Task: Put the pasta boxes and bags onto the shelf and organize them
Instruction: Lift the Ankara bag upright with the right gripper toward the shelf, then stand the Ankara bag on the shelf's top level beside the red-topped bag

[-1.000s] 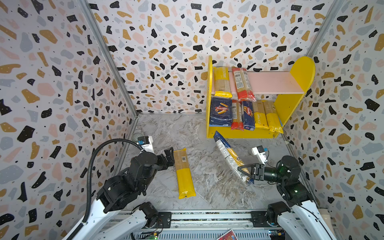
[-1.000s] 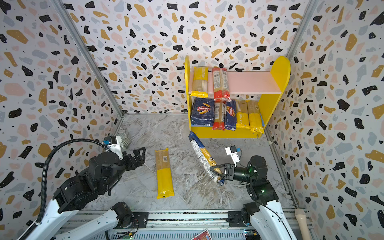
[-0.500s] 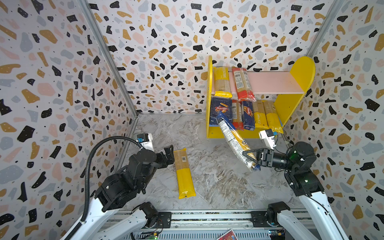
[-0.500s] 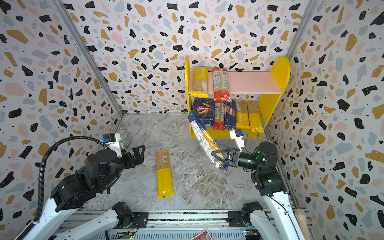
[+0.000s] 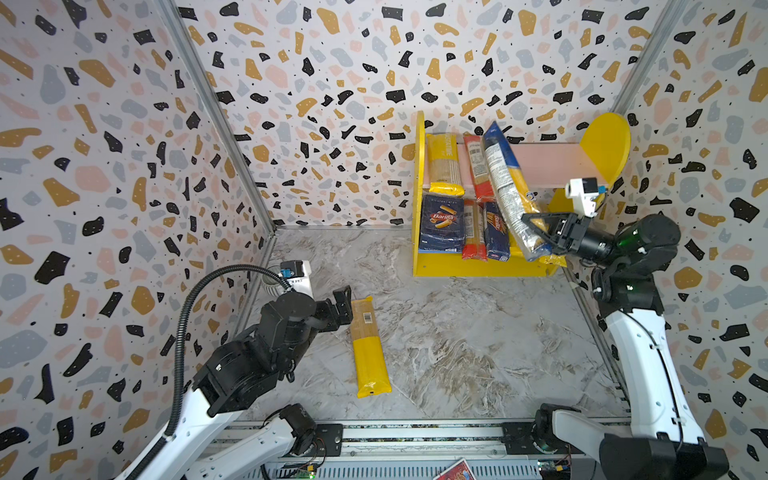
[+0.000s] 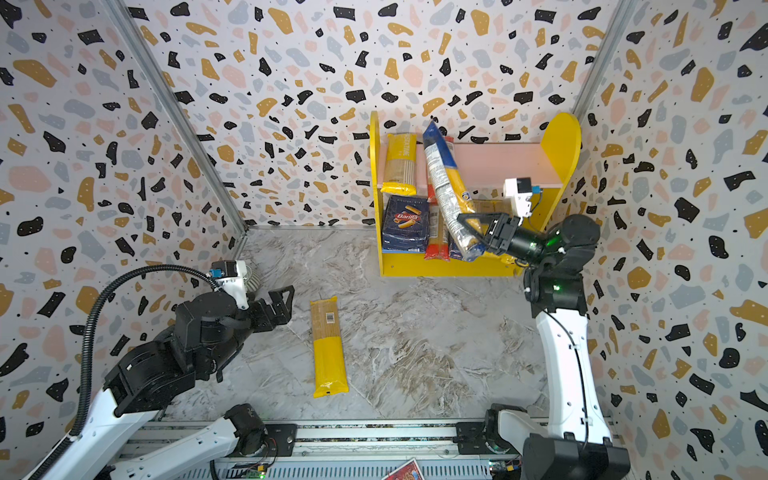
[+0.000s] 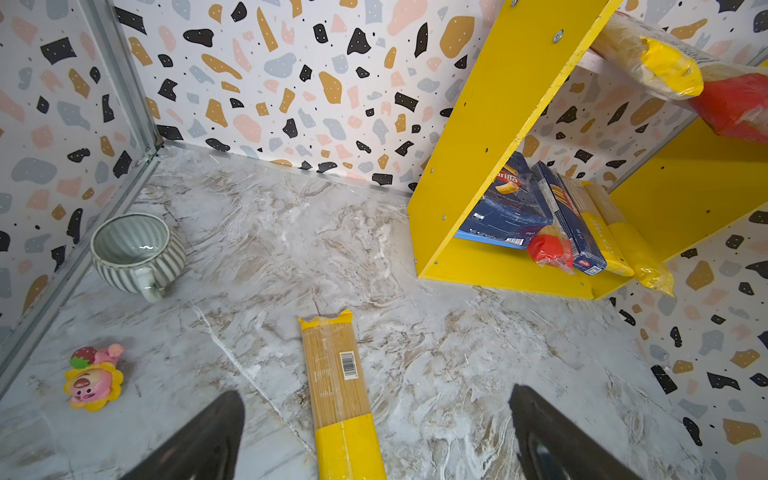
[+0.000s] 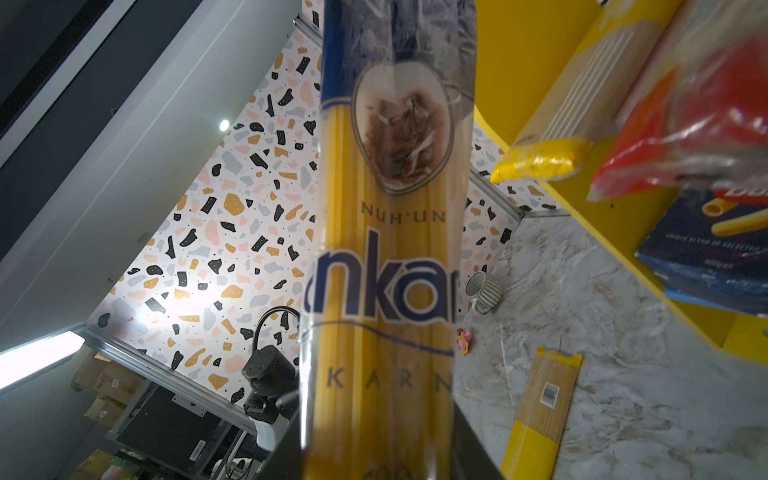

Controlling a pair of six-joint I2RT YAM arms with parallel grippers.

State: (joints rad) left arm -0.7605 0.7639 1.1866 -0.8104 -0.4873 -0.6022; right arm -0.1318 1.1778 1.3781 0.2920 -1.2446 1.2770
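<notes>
**Ankara bag held at shelf front; one pack lying on the floor**

Nearest the rail, the left gripper (image 5: 344,300) stands with its jaws wide apart and empty. It is well above the marbled floor (image 5: 457,353), seen from above just beside the barcode end of the floor pack (image 5: 368,345). This yellow-ended spaghetti bag lies flat, well apart from the shelf (image 5: 478,268). In the left wrist view, a striped cup (image 7: 137,249) and a small toy (image 7: 93,378) sit near the left wall.

Further in, the right gripper (image 5: 536,232) is clamped on the lower part of the ankara bag (image 5: 505,183). The bag is raised clear of the floor and tilted. Its lower end is in front of the bottom tier and its blue upper end crosses the pink upper board (image 5: 548,162). Whether it touches the board cannot be told.

Farthest, the shelf stands against the back wall.
- **Upper board, left end:** an upper yellow pack (image 5: 444,166) lies beside an upper red pack (image 5: 473,166).
- **Bottom tier, left to right:** the wide Barilla box (image 5: 441,224), a lower red pack (image 5: 473,235), the narrow Barilla box (image 5: 496,235), and two lower yellow packs (image 7: 615,245). The held bag partly hides these two packs in both top views.
</notes>
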